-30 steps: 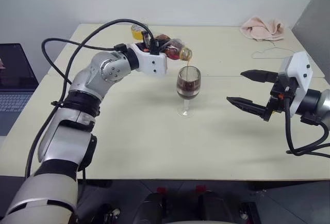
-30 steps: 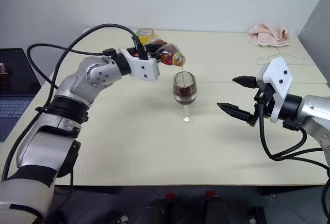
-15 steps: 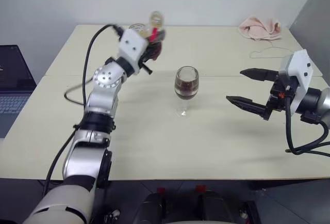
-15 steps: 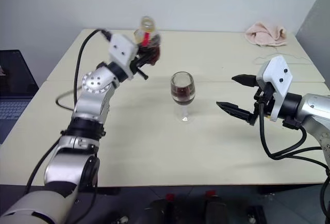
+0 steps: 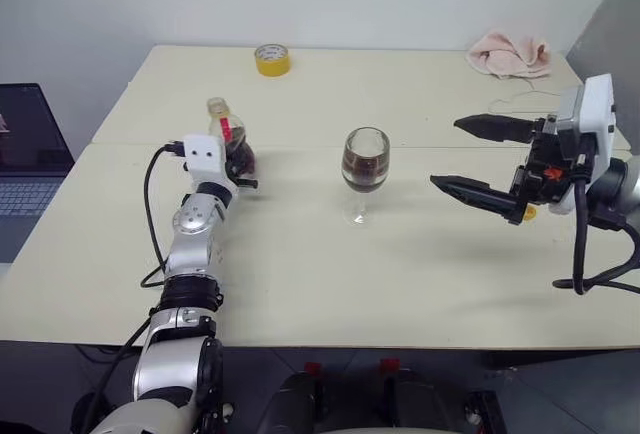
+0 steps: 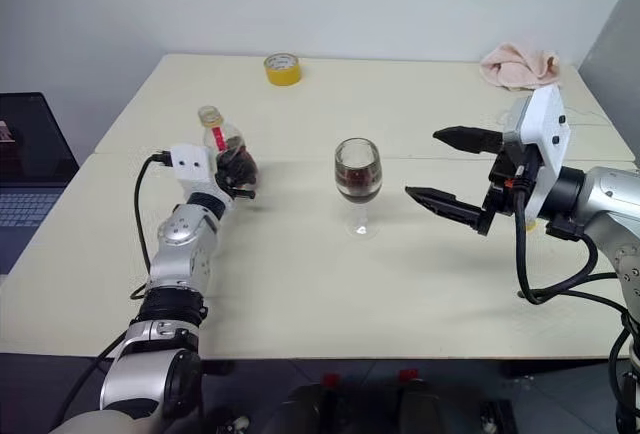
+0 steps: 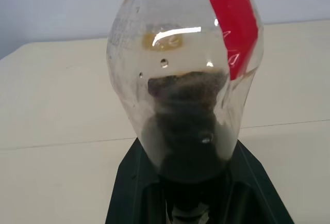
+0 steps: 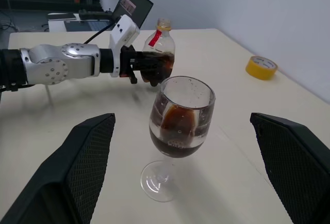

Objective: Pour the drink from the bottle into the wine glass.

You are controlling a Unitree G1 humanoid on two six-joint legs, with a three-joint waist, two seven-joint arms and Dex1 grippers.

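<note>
Now | left end effector (image 5: 238, 159) grasping upright bottle (image 5: 228, 139) | right end effector (image 5: 447, 155) released

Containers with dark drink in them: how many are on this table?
2. The wine glass stands mid-table, partly filled; the bottle, upright in the left gripper to its left, is still about half full.
</note>
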